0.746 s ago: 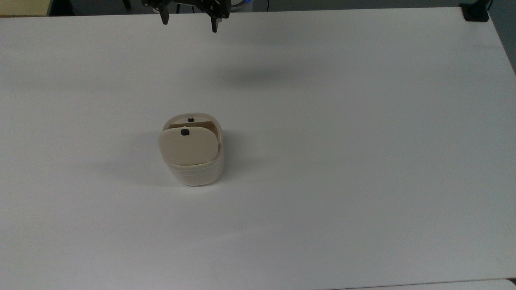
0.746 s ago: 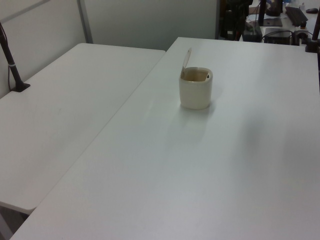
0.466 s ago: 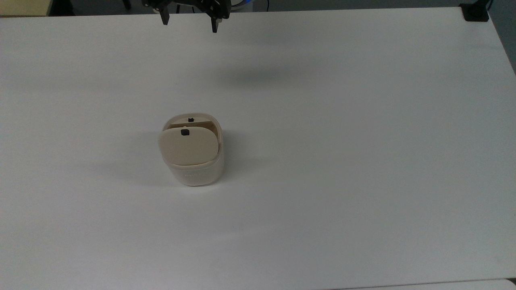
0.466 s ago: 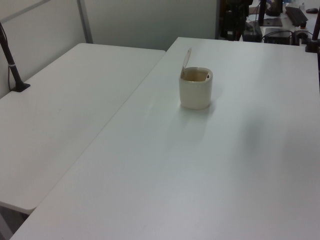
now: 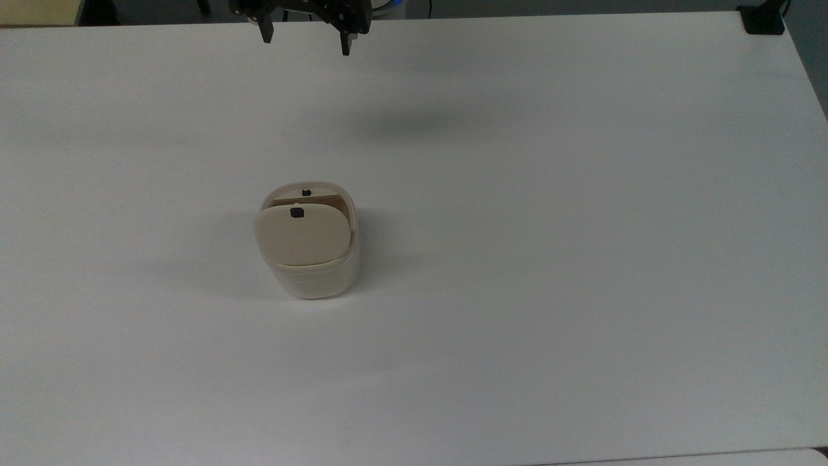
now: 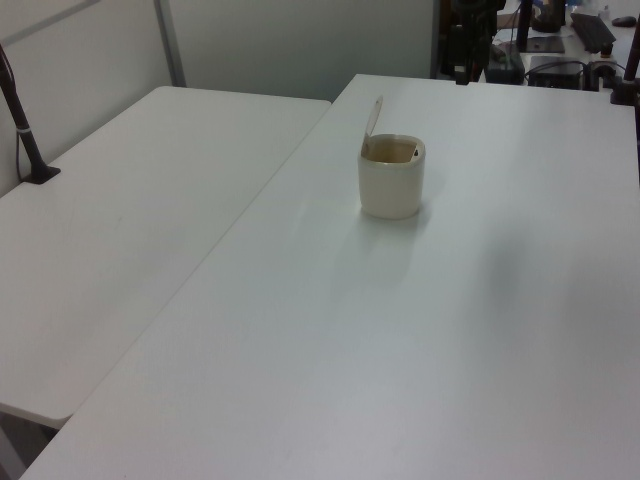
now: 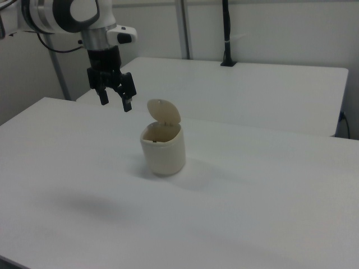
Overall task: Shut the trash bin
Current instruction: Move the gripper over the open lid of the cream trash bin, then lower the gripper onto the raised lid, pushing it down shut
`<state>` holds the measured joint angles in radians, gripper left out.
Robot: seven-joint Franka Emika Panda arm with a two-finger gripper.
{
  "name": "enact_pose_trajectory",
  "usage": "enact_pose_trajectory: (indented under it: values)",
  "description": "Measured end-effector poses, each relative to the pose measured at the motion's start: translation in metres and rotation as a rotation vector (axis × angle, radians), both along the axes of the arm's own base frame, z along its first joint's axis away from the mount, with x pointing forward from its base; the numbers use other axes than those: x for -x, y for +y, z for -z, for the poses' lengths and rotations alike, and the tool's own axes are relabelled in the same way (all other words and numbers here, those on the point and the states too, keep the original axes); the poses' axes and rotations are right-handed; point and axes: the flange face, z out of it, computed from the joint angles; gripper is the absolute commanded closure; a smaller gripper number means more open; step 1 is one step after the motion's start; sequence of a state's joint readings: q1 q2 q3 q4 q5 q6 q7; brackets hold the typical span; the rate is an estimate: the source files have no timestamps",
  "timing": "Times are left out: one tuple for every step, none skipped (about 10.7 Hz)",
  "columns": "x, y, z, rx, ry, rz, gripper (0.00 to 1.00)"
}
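The trash bin [image 5: 312,275] is a small cream-white tub standing near the middle of the white table [image 5: 550,259]. Its beige lid [image 5: 303,237] stands raised on its hinge, leaving the mouth uncovered, with a small black square mark near the lid's free edge. The left view shows the bin [image 6: 392,182] with the lid [image 6: 374,114] upright at the bin's left rim. My gripper [image 5: 305,39] hangs open above the table's far edge, well away from the bin and holding nothing. In the right view the gripper [image 7: 115,102] hovers left of the bin [image 7: 163,150], about level with the lid [image 7: 164,112].
A black clamp [image 5: 763,19] sits at the table's far right corner in the top view. A second white table [image 6: 130,200] adjoins on the left view's left, with a black pole [image 6: 20,115] clamped to it. Broad bare tabletop surrounds the bin.
The gripper has shifted slightly lower in the top view, a little toward the bin. The bin and its lid have not moved.
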<state>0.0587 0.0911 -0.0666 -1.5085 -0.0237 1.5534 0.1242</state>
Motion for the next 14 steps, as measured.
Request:
enact_pose_trajectory:
  values:
    - [-0.001,0.000,0.002,0.000,0.003,0.000,0.12]
    - [-0.002,0.000,0.005,0.000,0.009,-0.002,0.27]
    - [-0.005,0.001,0.008,-0.001,0.008,-0.025,0.44]
    - [-0.011,0.002,0.010,-0.001,-0.021,-0.061,0.61]
    - [-0.019,0.003,0.008,-0.001,-0.077,-0.105,0.76]
    - [-0.028,0.004,0.005,-0.010,-0.141,-0.144,0.86]
    - [-0.037,0.002,0.002,-0.024,-0.209,-0.164,0.95]
    - [-0.046,-0.004,0.001,-0.031,-0.273,-0.165,1.00]
    - [-0.056,-0.011,0.002,-0.034,-0.333,-0.160,1.00]
    - [-0.068,-0.014,0.005,-0.040,-0.400,-0.149,1.00]
    - [-0.080,-0.014,0.010,-0.041,-0.458,-0.143,1.00]
    - [-0.091,-0.014,0.016,-0.034,-0.508,-0.142,1.00]
    - [-0.101,-0.013,0.022,-0.026,-0.556,-0.142,1.00]
    - [-0.110,-0.012,0.029,-0.020,-0.591,-0.143,1.00]
